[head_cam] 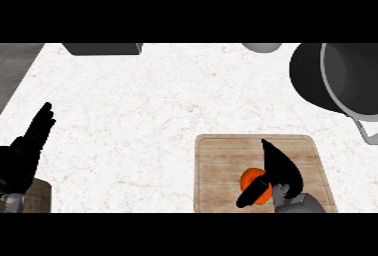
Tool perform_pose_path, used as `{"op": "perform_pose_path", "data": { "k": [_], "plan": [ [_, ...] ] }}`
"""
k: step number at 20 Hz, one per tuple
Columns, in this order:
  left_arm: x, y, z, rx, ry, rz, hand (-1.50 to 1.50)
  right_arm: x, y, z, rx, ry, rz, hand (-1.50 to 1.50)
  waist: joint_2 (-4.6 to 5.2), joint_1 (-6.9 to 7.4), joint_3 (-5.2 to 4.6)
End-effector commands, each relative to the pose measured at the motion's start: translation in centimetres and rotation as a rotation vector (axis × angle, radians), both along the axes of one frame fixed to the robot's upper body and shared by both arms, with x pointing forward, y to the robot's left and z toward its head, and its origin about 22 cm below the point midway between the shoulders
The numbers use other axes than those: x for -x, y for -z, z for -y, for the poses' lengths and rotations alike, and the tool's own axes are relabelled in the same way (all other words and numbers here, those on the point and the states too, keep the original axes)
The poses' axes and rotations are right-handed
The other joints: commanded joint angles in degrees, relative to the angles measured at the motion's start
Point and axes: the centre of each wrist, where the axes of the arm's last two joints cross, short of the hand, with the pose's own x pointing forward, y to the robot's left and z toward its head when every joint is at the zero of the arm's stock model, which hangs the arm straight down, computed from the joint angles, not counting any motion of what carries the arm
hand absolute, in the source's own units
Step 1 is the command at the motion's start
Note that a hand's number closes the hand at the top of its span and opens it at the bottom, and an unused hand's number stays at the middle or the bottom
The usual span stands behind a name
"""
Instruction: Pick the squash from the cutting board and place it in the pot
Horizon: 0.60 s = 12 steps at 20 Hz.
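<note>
The right hand [279,172] is curling its thumb and fingers around the orange squash [252,178] lying on the cutting board [221,170], while the left hand [33,137] is resting spread at the bench's [148,100] left edge; only partly enclosed, the squash risks rolling free during the carry to the pot [347,75].

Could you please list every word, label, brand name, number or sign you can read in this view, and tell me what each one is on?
There are none. No readable text, number or sign shows on the pot, the cutting board, the squash, the counter, the dark object at the top edge, the right hand or the left hand.
</note>
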Motion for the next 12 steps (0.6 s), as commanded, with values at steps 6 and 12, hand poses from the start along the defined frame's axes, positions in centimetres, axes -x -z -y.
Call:
{"op": "perform_pose_path", "data": {
  "k": [6,12],
  "plan": [
    [0.9,1.9,-1.4,0.020,-0.039,-0.047,0.00,-0.3,0.2,-0.9,0.082,-0.030,-0.079,1.50,0.39,0.00,-1.02],
    [1.4,2.3,-0.5,0.012,-0.022,-0.050,0.00,-0.3,1.2,-0.7,0.076,-0.022,-0.067,1.50,0.40,0.10,-1.00]
  ]
}}
